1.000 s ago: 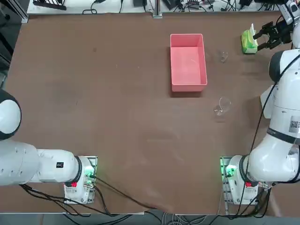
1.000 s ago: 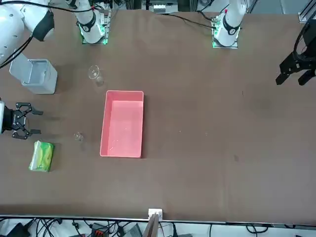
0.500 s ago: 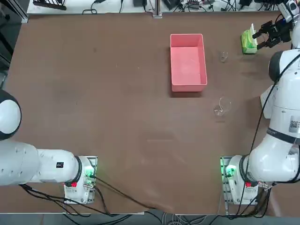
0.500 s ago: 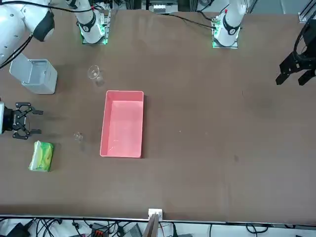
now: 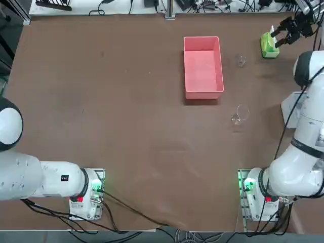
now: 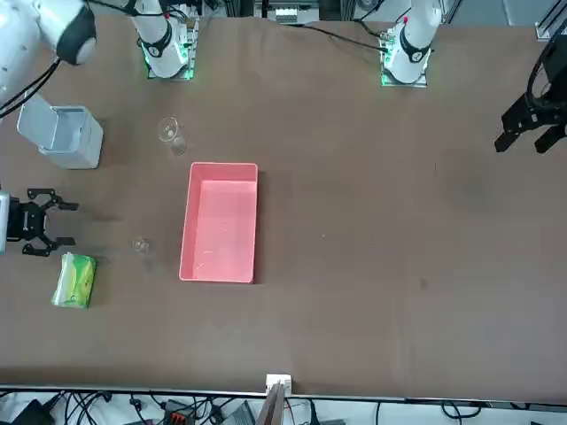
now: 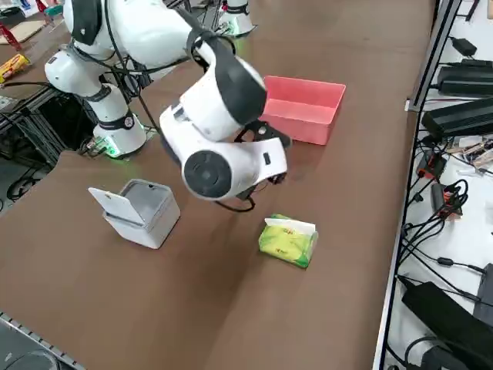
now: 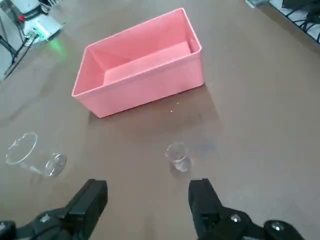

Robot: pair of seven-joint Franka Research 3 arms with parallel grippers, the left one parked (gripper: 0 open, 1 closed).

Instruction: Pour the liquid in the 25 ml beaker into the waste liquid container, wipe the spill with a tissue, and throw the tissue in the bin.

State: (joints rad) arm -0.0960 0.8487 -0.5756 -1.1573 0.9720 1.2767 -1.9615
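- Drifting farther toward the table's far right edge, the right claw is hanging wide open, empty.
- Tiny 25 ml beaker is standing right of the pink tray: light, slippery, fragile glass; pinching its sides looks best.

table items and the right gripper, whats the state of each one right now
25 ml beaker: upright on the table, apart from the tray
larger beaker: standing upright
pink tray: open, nothing solid inside
grey bin: lid flipped up, open
green tissue pack: on the table, a tissue poking out
right gripper: open, holding nothing, near the tissue pack
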